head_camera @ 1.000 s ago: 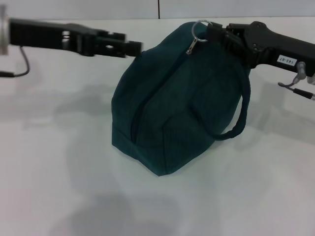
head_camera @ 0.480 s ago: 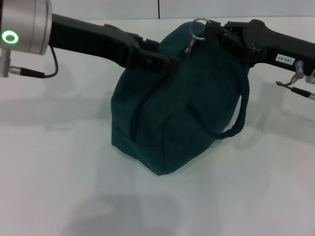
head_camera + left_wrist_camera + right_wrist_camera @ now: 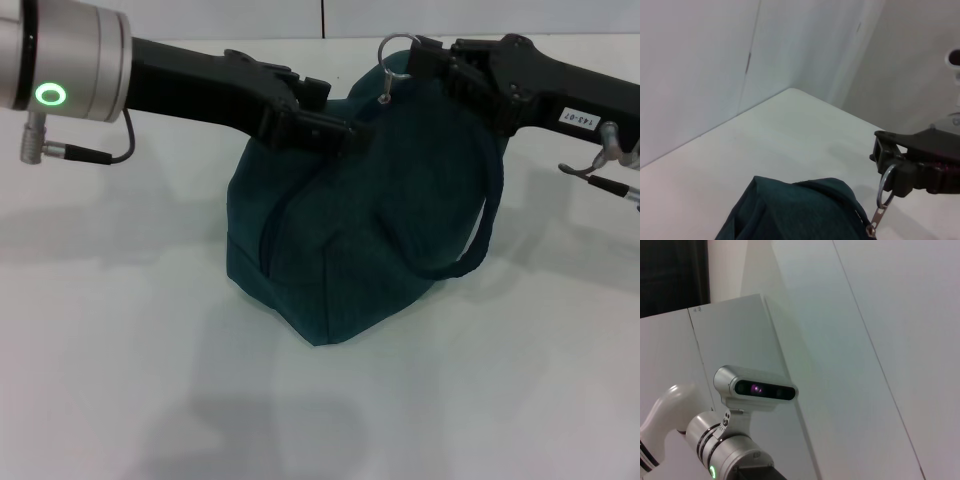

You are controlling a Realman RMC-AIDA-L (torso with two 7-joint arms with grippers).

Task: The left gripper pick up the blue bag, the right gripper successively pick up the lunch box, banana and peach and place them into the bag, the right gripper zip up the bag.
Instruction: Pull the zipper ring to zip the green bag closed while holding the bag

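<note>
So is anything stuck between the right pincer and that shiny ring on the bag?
No, nothing visible is in the way. The right pincer is right at the metal ring on top of the blue bag. The left pincer presses the bag's other side.

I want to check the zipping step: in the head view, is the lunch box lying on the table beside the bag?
No, the table around the blue bag shows only bare white surface, and no lunch box is visible outside the bag.

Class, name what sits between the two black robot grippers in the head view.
The top of the dark teal fabric bag, with its metal zipper ring, lies between left gripper and right gripper.
</note>
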